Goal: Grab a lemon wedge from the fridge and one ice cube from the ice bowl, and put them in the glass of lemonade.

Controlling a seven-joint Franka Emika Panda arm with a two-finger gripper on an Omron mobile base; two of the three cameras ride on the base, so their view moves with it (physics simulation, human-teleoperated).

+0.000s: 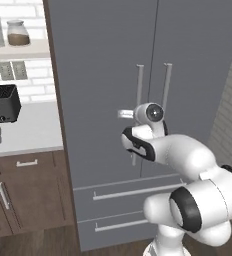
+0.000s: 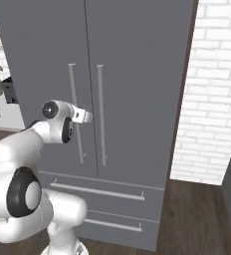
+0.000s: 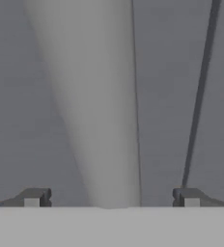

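At the fridge, the spread, empty fingers straddle the left door's handle, so opening is underway; next they likely clamp and pull.

wall: white brick, right of my pincer
floor: dark wood planks, below me
cabinets: brown wood, low left of me
counter: pale grey, left w/ black toaster
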